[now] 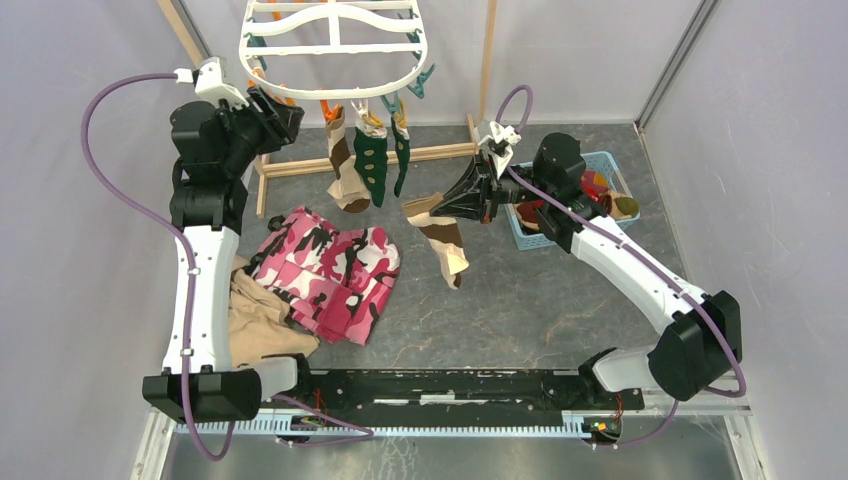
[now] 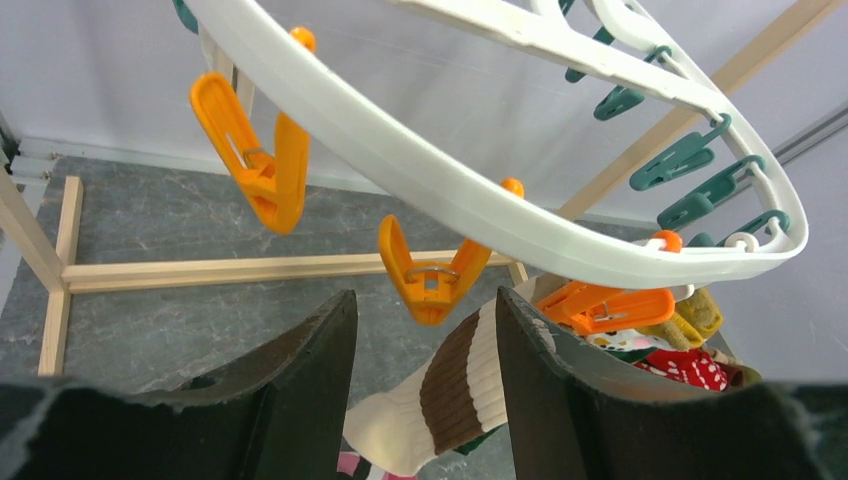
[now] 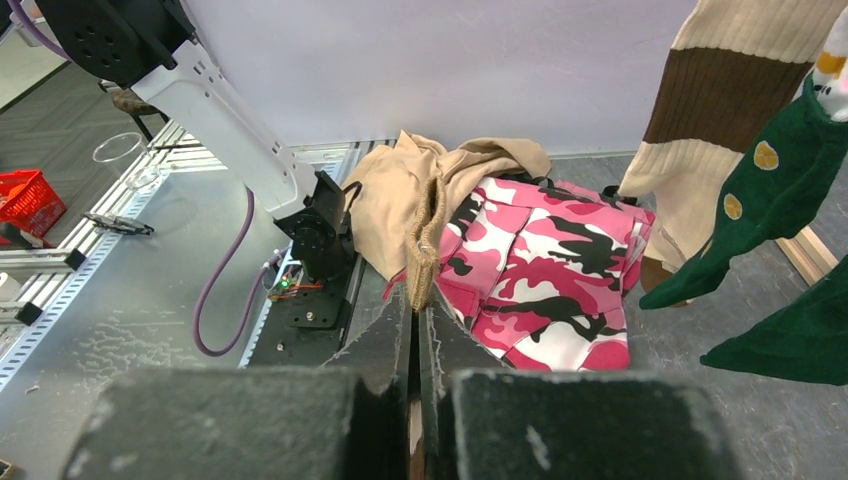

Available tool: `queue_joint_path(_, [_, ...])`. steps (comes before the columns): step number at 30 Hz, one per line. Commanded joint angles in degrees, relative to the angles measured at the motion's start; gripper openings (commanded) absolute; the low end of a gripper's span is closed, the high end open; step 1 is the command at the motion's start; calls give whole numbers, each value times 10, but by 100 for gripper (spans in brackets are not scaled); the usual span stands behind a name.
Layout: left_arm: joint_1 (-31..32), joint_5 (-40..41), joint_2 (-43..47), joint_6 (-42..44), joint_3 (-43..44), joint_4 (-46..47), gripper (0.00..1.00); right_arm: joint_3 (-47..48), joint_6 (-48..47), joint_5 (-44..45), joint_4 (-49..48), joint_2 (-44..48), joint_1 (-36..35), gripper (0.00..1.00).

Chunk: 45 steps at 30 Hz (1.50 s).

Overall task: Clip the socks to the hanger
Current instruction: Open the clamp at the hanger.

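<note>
Three socks (image 1: 371, 165): clipped under hanger (image 1: 340, 90) rim
Left gripper (image 2: 425, 300): half-spread below hanger's orange clip (image 2: 432, 275), likely to open it
Right gripper (image 3: 415, 310): pinching fourth sock (image 1: 445, 245) beside hanger for clipping

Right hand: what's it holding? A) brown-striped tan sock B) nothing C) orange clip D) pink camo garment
A: the right hand is shut on the brown-striped tan sock, which dangles from it, apart from the pink camo garment.
</note>
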<state>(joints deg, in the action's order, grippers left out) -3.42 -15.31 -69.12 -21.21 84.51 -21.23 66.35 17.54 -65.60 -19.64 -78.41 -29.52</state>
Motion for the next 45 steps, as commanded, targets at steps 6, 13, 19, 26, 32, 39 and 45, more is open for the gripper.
queue_joint_path(6, [-2,-2,2,26,-18,114,57,28,7,-4,-25,-3,-2,0])
queue_joint_path(13, [-1,3,-5,27,-29,131,55,29,4,-5,-22,-3,-2,0])
queue_joint_path(19, [-1,11,-5,28,-33,150,55,28,1,-6,-19,-2,-2,0])
queue_joint_path(26, [-1,17,-3,30,-47,169,55,31,0,-6,-17,-1,-2,0])
queue_joint_path(32, [0,22,5,45,-64,186,54,31,-1,-5,-16,-1,-2,0])
queue_joint_path(39, [0,23,14,60,-76,208,54,31,-1,-5,-15,-2,-2,0])
queue_joint_path(45, [-1,16,17,64,-76,210,56,31,-3,-4,-12,-2,-1,0])
